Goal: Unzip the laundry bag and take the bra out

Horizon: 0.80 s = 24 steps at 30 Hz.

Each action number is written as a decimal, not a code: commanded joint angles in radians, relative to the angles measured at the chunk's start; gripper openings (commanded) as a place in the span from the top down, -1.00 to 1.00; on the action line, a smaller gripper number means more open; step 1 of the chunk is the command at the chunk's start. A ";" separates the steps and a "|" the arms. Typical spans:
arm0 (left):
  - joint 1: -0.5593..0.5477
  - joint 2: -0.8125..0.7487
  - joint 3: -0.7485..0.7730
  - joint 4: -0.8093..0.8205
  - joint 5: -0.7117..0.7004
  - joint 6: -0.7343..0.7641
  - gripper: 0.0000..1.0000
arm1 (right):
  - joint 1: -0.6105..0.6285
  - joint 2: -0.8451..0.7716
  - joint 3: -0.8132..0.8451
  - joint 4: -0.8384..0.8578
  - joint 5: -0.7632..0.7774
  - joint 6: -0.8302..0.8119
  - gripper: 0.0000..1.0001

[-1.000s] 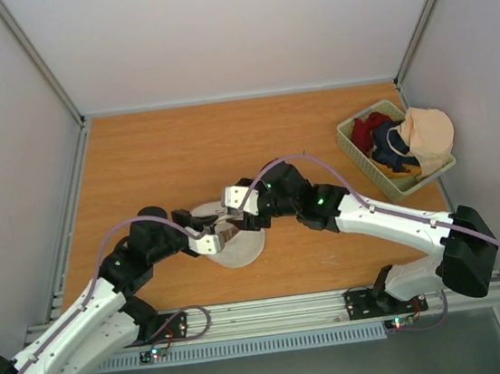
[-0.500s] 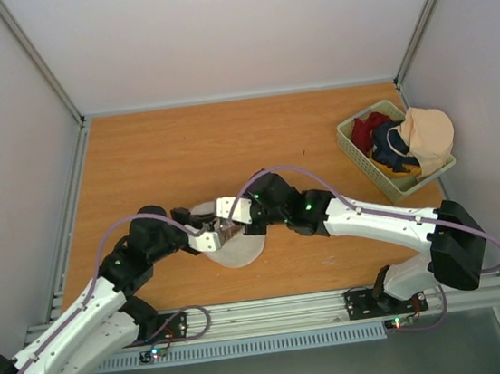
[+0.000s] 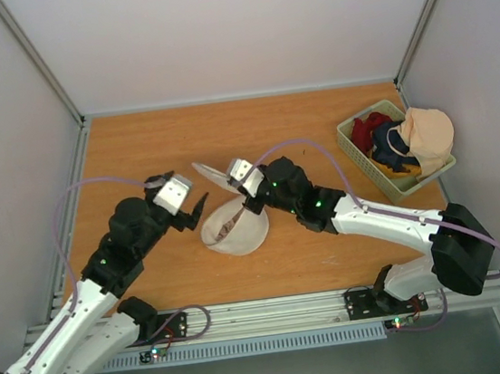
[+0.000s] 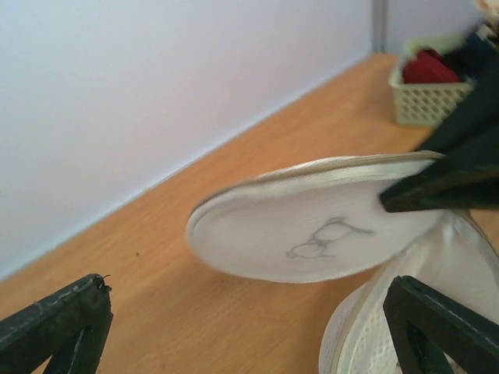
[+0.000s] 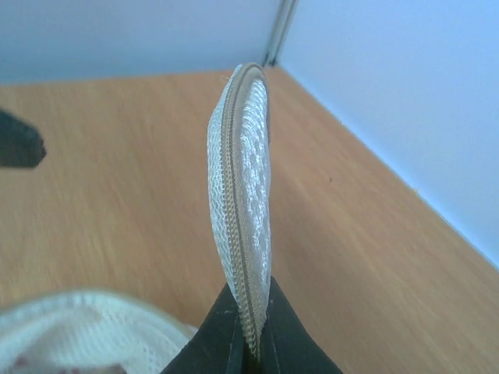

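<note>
The laundry bag lies unzipped at the table's middle. Its upper face, which bears the spectacles mark, is lifted up and back like a lid. My right gripper is shut on that face's zipper edge, which runs upright from the fingertips. The lower half rests on the wood, and the dusty pink bra shows inside it. My left gripper stands open just left of the bag, nothing between its fingers.
A green basket at the back right holds a red cloth and a navy cloth, with a pale peach garment draped over its right end. Walls close the table at the back and both sides.
The left gripper let go of the bag, opened and drew back to the left. The right gripper shut on the upper face's edge and lifted it, opening the bag.
</note>
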 commanded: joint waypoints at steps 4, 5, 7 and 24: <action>0.090 -0.021 0.015 -0.177 -0.053 -0.531 -0.55 | -0.025 -0.055 -0.037 0.300 -0.197 0.172 0.98; 0.102 -0.007 0.007 -0.206 -0.038 -0.590 -0.49 | -0.025 -0.057 -0.034 0.305 -0.216 0.175 0.98; 0.127 0.026 -0.012 -0.241 0.038 -0.668 -0.46 | -0.027 -0.067 -0.033 0.321 -0.259 0.182 0.98; 0.257 0.226 -0.274 0.371 0.606 -0.849 -0.78 | -0.035 -0.039 0.003 0.421 -0.469 0.218 0.98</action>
